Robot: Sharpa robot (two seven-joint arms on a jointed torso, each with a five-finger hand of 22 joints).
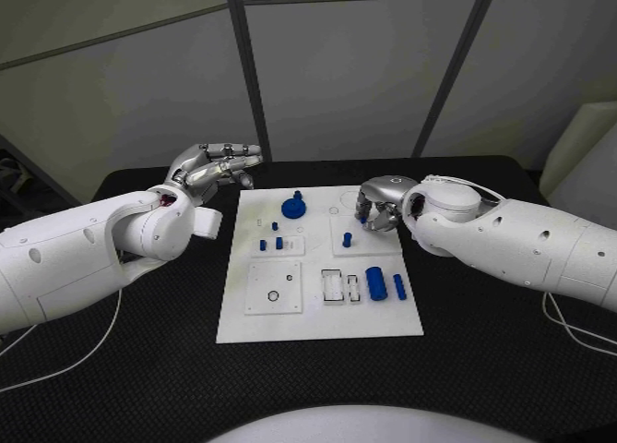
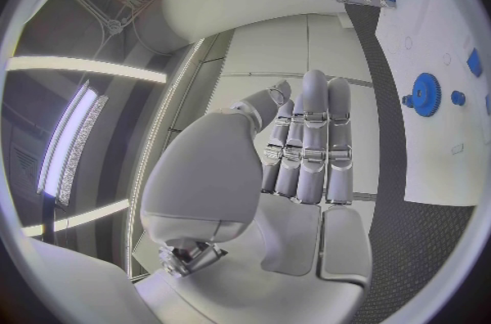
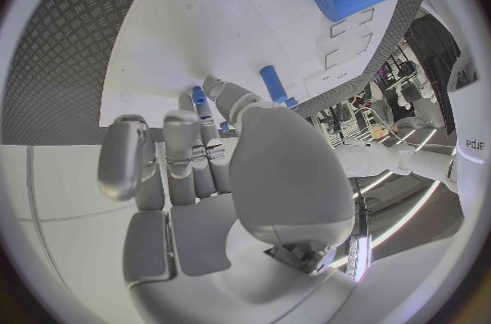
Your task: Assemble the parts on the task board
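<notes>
Nearest the head camera, the white task board lies flat on the black surface, its near part holding a raised square plate with a small ring on it.

Also on the board:
- large blue cylinder, lying on its side next to two rectangular cut-outs
- thin blue bar just to the right of it
- short blue peg upright on a square plate toward the far right
- two small blue pegs standing close together on the left-centre plate
- blue gear with a knob on top, at the far left of the board; the left wrist view shows it too

Right robot hand: over the far right part of the board, just beyond the short peg. Fingers curled downward. In the right wrist view a small blue piece sits at the fingertips, and a blue peg stands just beside the thumb. Cannot tell whether the piece is actually pinched or just lies behind the fingers.

Left robot hand: off the board, above the surface beyond the board's far left corner. In its wrist view the fingers lie straight and close side by side, thumb alongside, nothing in them.

Both white arms reach in from the sides, well apart from each other.
</notes>
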